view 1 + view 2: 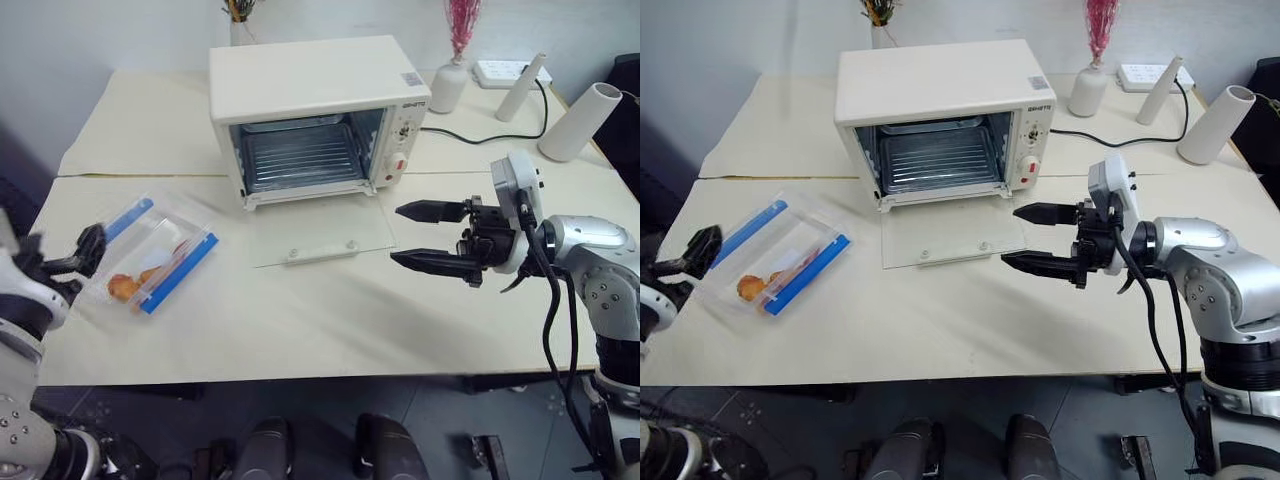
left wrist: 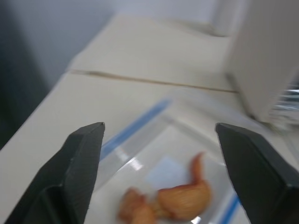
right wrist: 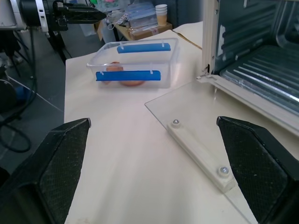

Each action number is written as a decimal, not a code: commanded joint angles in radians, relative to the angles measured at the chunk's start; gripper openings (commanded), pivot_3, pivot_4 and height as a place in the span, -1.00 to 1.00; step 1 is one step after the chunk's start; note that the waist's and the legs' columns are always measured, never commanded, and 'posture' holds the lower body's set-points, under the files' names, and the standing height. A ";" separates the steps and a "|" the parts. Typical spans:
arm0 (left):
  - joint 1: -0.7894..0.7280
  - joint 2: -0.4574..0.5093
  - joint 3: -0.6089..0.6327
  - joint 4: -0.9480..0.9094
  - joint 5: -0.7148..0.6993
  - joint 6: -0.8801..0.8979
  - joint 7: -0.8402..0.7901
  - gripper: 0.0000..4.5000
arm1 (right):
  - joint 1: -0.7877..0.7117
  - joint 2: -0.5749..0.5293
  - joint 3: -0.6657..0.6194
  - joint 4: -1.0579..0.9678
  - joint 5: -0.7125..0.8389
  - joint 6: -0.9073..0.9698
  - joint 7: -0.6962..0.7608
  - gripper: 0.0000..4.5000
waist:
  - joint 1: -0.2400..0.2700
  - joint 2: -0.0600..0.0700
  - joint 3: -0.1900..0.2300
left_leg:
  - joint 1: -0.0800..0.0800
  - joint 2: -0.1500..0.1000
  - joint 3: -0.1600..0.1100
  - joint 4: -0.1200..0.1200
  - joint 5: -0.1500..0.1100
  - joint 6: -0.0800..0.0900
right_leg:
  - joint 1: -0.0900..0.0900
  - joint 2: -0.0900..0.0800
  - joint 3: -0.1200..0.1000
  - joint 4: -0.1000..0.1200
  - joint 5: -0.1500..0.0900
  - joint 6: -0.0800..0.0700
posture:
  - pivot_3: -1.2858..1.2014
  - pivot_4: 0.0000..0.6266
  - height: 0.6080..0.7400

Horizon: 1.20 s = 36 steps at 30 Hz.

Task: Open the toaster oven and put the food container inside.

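While its lid carries two blue strips, the clear food container [image 1: 150, 257] shows orange-brown pieces.

Robot lab: test table [image 1: 300, 330], cluttered bench w/ boxes [image 3: 140, 21].

One toaster oven [image 1: 318, 95], one food container [image 1: 155, 253], four vases [image 1: 449, 85].
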 commanded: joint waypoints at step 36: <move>-0.181 -0.178 -0.032 0.316 0.259 -0.008 0.311 -0.69 | 0.046 0.014 -0.089 -0.109 0.050 0.007 -0.178 1.00 | -0.003 -0.007 -0.004 | 0.000 0.000 0.000 -0.001 0.000 0.000 | 0.000 -0.001 -0.001 -0.001 0.000 0.000 | 0.03 -0.52 1.00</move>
